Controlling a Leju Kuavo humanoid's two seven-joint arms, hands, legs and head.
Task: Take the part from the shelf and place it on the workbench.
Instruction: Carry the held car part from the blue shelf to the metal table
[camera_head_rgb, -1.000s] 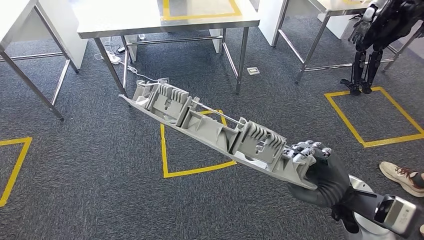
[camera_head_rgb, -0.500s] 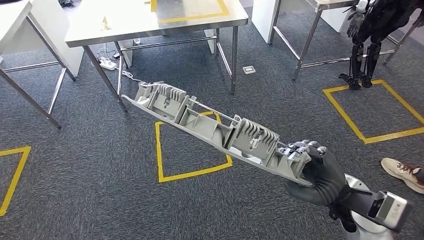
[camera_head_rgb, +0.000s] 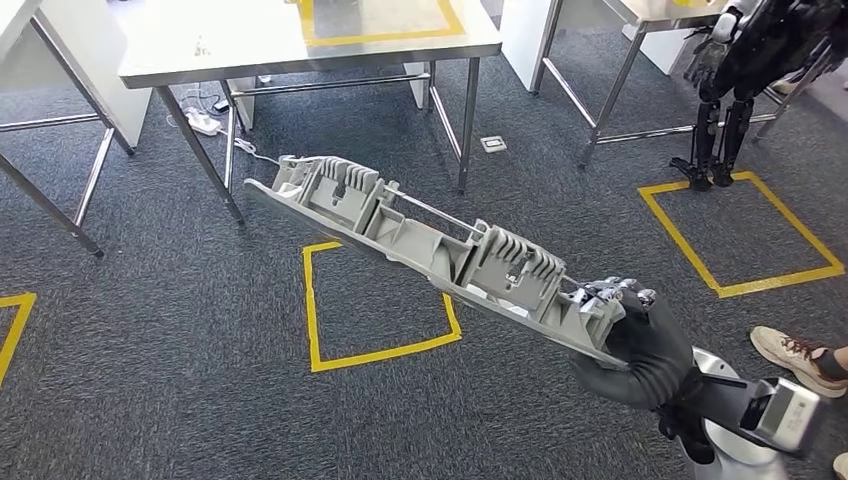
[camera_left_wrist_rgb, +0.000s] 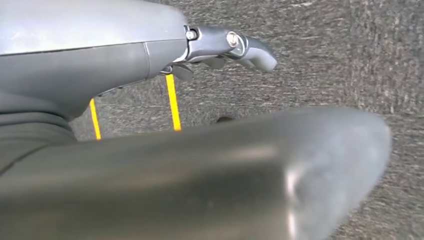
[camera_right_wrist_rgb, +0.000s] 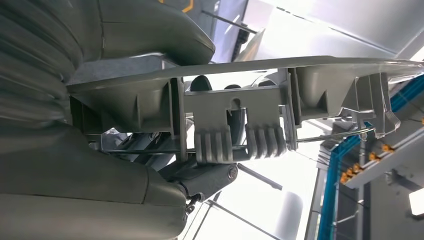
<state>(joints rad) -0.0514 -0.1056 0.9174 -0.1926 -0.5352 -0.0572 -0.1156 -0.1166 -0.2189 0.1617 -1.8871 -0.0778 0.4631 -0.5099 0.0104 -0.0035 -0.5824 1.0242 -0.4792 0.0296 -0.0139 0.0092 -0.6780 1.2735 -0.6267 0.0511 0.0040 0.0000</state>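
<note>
One end of the part is all that the right hand has hold of: its fingers curl over the ribbed upper edge and the thumb sits beneath, so the long grey moulding sticks out like a lever, up and away to the robot's left, over the carpet. The right wrist view confirms the clamp, with the part's flat flange pinned against the hand's padding (a firm wrap, not a fingertip pinch). Gripping at the end probably leaves the rest free to be laid down first, but it also loads the wrist, and the far tip could dip or swing.

Nothing is carried by the left hand, seen in its own wrist view above the carpet; whether its fingers are spread or curled I cannot tell.

Steel benches stand ahead, past a yellow taped square on the floor. The part is off the shelf and in transit, well short of any bench top. Next, I judge, comes closing in on a bench and lowering the free end onto it without clipping the edge.
</note>
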